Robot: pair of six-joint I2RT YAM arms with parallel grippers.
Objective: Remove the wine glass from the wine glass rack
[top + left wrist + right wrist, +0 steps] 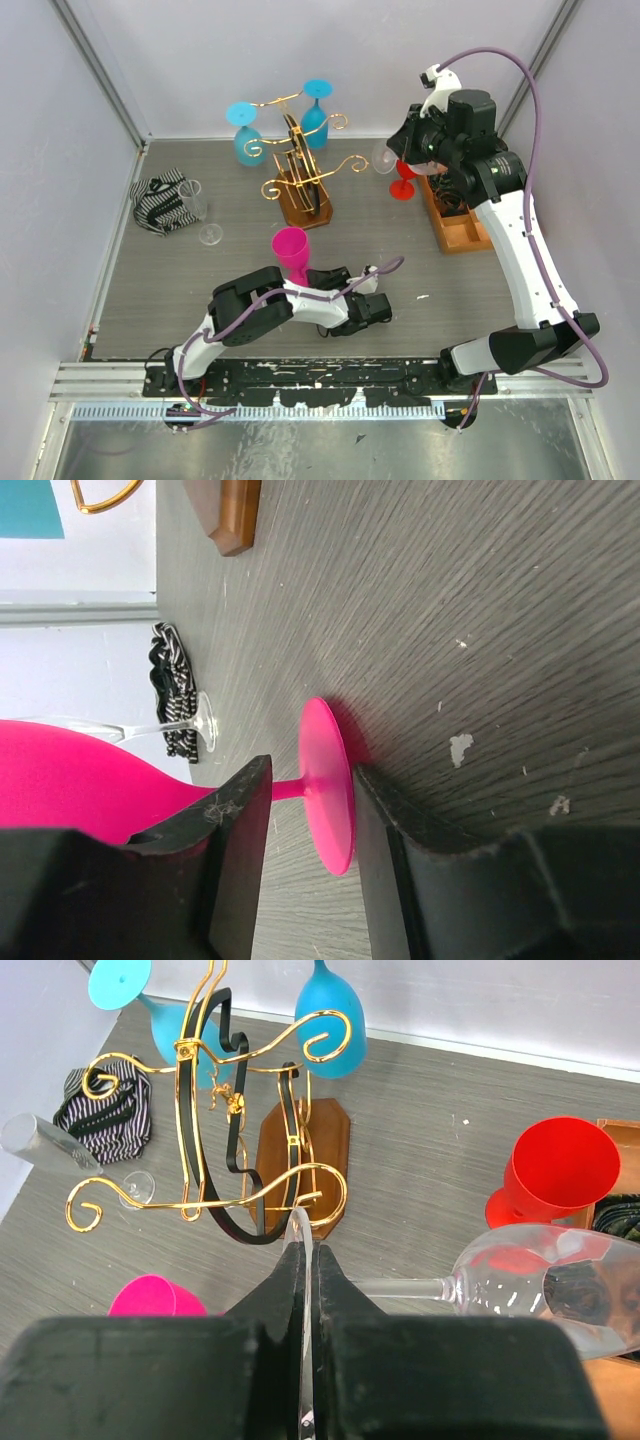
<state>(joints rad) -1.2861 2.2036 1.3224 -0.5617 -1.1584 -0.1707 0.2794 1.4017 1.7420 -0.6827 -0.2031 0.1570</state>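
Note:
The gold wire wine glass rack [300, 165] stands on its brown wooden base at the back middle and also shows in the right wrist view [200, 1200]. Two blue glasses [248, 140] [315, 115] hang on it. My right gripper [412, 150] [308, 1250] is shut on the foot of a clear wine glass [385, 157] [545, 1280]. It holds the glass sideways in the air, just right of the rack's scroll arm. My left gripper [315, 280] [312, 810] is open around the foot of a pink glass [292, 248] [328, 785] standing on the table.
A red glass [403, 185] stands beside the orange tray [462, 232] at the right. A striped cloth [160, 203] and a clear glass [198, 207] standing upright are at the left. Walls enclose the table on three sides.

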